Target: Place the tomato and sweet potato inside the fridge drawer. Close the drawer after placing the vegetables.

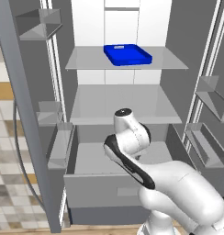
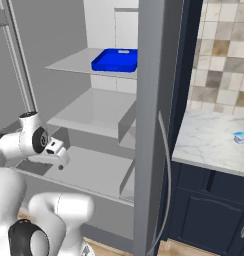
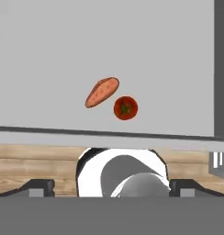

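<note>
In the left base view, the fridge drawer (image 1: pixel 88 158) is seen pulled out below two grey shelves; a blue tray (image 1: pixel 127 54) rests on the upper shelf. In the right base view, the gripper (image 2: pixel 60 161) hangs over the drawer beside a marble counter (image 2: pixel 209 142). In the hand view, the sweet potato (image 3: pixel 102 92) and tomato (image 3: pixel 126 108) lie just beside each other on the drawer floor, with the jaws spread wide and empty. Both vegetables are judged placed; closing the drawer remains
</note>
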### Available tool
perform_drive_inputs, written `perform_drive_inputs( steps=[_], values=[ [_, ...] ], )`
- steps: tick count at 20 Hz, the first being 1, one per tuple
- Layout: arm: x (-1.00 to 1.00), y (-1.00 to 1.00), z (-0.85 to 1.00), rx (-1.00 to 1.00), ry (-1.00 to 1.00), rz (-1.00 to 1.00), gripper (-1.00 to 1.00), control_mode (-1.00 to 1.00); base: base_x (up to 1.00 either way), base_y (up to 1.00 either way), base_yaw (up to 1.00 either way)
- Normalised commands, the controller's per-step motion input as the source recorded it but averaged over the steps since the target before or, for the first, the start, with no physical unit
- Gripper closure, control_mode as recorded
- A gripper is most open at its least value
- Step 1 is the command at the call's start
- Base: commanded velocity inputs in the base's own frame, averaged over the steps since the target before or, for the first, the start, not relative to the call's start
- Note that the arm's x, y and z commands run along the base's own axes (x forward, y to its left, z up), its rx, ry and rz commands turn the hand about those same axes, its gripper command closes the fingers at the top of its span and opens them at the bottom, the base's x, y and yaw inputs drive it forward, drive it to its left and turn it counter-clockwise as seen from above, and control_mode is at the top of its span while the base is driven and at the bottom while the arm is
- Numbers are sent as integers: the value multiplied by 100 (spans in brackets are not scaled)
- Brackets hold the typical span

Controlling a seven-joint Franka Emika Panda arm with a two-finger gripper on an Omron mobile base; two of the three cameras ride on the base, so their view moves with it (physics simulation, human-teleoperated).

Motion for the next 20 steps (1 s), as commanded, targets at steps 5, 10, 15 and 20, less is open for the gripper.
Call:
perform_drive_inputs(
  steps=[5,10,15,20],
  values=[
    [-62,50,56,-15,0,7,-100,-100,0,0,0],
    [-21,36,1,-16,1,4,-100,-100,0,0,0],
    [0,32,-57,-18,8,7,-100,-100,0,0,0],
    [0,30,-69,-15,12,13,-100,-100,0,0,0]
  ],
)
